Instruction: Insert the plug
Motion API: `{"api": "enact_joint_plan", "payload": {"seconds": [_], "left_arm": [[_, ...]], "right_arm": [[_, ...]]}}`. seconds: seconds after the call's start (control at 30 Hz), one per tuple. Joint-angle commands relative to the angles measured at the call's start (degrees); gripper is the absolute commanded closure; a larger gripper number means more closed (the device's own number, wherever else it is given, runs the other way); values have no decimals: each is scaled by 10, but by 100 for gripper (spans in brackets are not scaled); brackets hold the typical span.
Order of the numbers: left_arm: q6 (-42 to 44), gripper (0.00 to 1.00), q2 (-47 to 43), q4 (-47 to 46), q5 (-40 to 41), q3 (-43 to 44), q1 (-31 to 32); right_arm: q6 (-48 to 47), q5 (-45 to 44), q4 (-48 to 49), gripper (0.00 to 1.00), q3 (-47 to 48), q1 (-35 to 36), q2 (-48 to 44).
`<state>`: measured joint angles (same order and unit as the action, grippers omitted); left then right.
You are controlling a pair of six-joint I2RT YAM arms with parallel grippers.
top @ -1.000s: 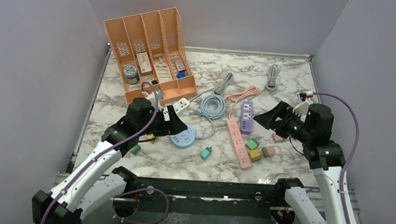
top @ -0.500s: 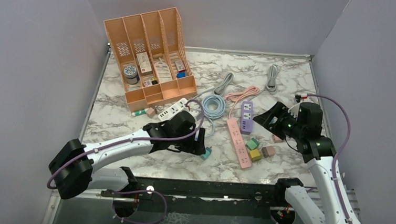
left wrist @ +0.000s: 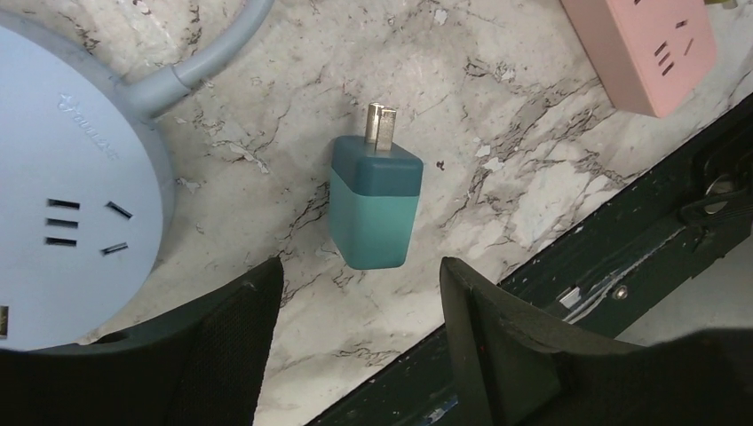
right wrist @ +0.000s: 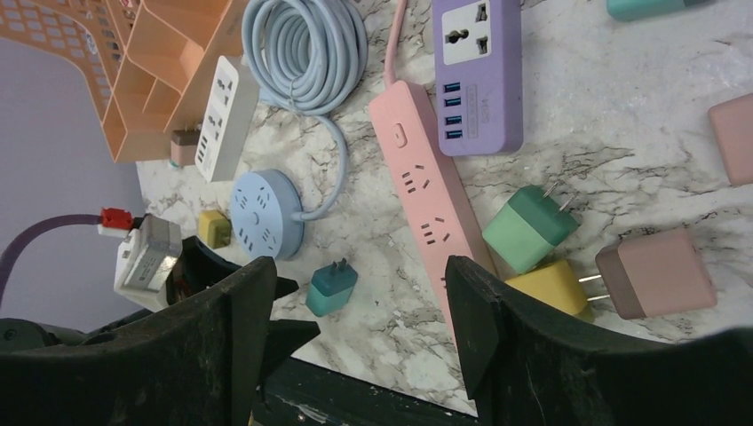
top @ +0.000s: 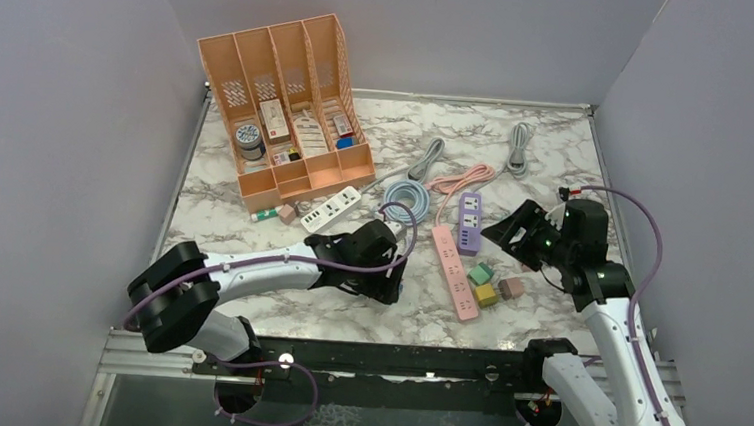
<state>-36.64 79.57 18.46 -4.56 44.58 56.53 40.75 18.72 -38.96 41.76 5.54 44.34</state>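
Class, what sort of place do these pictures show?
Probably a robotics lab cell: plain walls box in a marble-patterned table, a left arm and right arm stand at its near edge, and a pink power strip and teal plug lie ready.

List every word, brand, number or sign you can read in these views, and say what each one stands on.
Nothing can be read with confidence.
Round blue power strip: a faint embossed mark near its rim, too faint to read.
Purple power strip: small print beside the USB ports, too small to read.
Boxes in the orange organizer: printed labels, blurred.
Teal plug: no marking visible.
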Motion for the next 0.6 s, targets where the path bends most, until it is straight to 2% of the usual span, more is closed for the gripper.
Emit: {"api": "enact_joint_plan", "payload": {"seconds": [0.0, 0.1, 0.23, 0.37, 0.5, 0.57], "left_arm": [[20, 34, 25, -22, -4, 25, 6], [23, 38, 45, -25, 0, 37, 11], [12, 51, 62, -25, 32, 38, 14], [9, 59, 72, -25, 48, 48, 14], [16, 85, 59, -24, 58, 50, 14], [20, 92, 37, -27, 64, 49, 14]], "right_arm": [[4, -11, 4, 30, -4, -3, -8], [4, -8, 0, 31, -7, -3, -11], [2, -9, -5, 31, -16, -3, -19], [2, -5, -9, 31, -24, -3, -27], [2, 10, -5, 31, -32, -3, -33], [0, 32, 7, 31, -37, -3, -38]]}}
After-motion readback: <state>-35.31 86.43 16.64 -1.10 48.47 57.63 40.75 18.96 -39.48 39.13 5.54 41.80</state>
